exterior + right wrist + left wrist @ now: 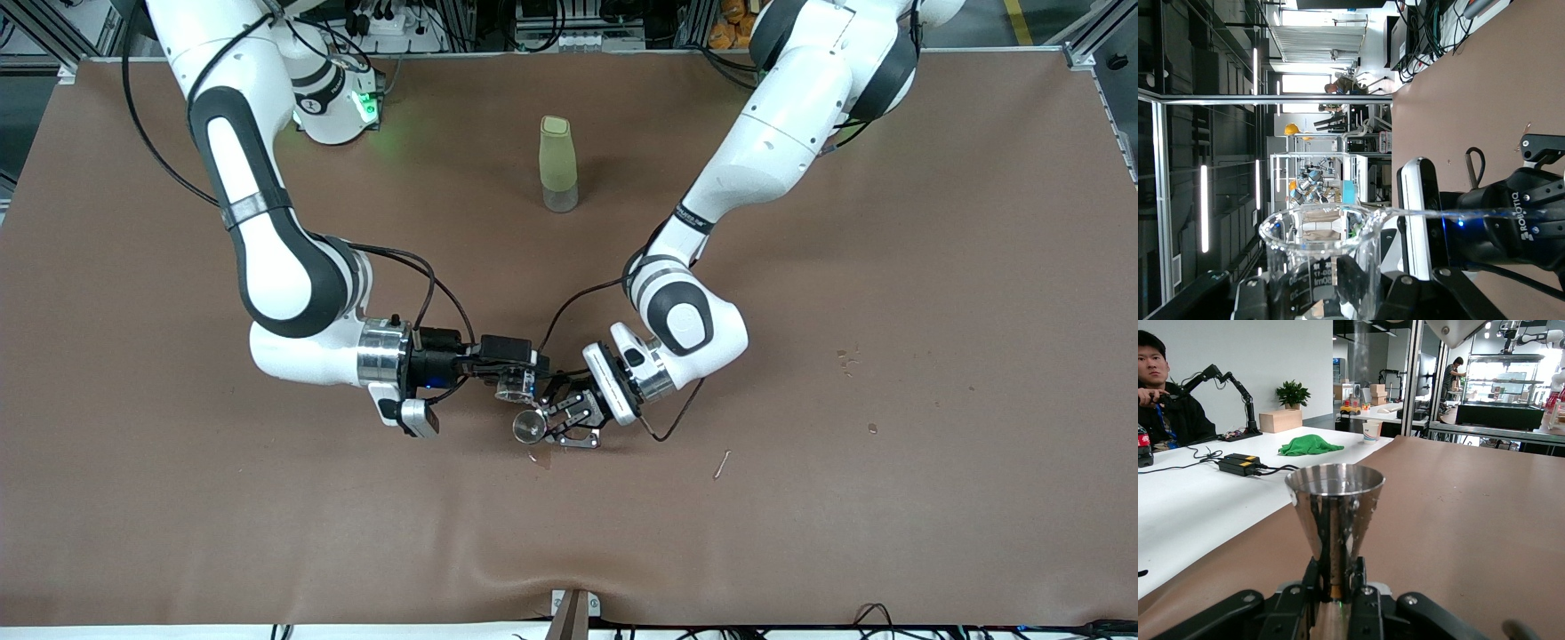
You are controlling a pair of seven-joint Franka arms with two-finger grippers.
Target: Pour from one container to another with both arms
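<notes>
Front view: both arms meet over the tabletop [800,498].
Right gripper [516,378] fingers pinch the glass cup [510,388], tipped over the metal cup [528,428], whose waist is pinched by left gripper [556,425] fingers.

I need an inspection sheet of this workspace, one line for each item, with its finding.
Surface: brown table, rumpled at the edge nearest the front camera.
Job's things: glass cup tipped on its side over the metal measuring cup; measuring cup upright.
Clutter: pale-green bottle standing upright farther from the front camera; small scraps toward the left arm's end.
Grippers: right gripper shut on the glass cup; left gripper shut on the measuring cup's waist.
Cables: black leads along both wrists.
Surroundings: seated person, white desk, green cloth.
</notes>
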